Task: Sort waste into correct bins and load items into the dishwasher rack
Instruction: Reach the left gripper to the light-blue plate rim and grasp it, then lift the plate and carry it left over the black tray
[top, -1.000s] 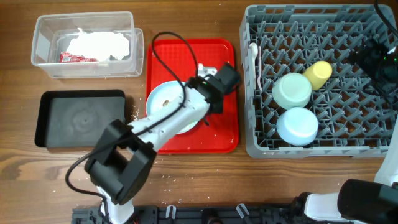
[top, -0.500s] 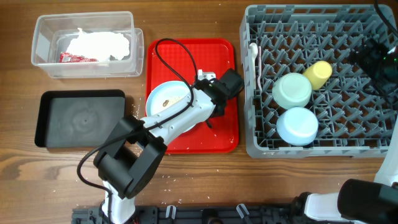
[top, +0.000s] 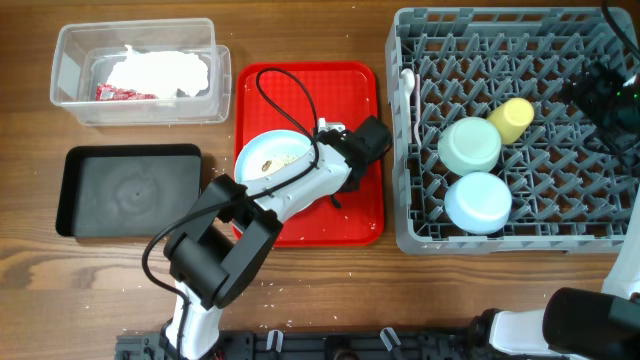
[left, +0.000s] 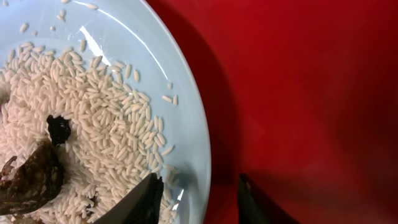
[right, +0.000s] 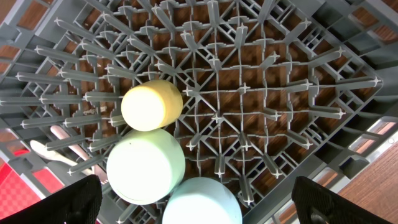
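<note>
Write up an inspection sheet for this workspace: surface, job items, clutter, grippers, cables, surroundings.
Surface: wooden table, with a red tray at its centre.
Job's things: plate on the red tray, bearing rice and brown scraps; napkins and red wrapper in the clear tub; black tray in front of it; mint bowl, blue bowl and yellow cup in the rack; white utensil at its left edge.
Clutter: crumbs on the table.
Grippers: left gripper open, astride the plate's rim; right gripper open wide above the rack, holding nothing.
Cables: black cable looping over the red tray.
Surroundings: nothing seen.
</note>
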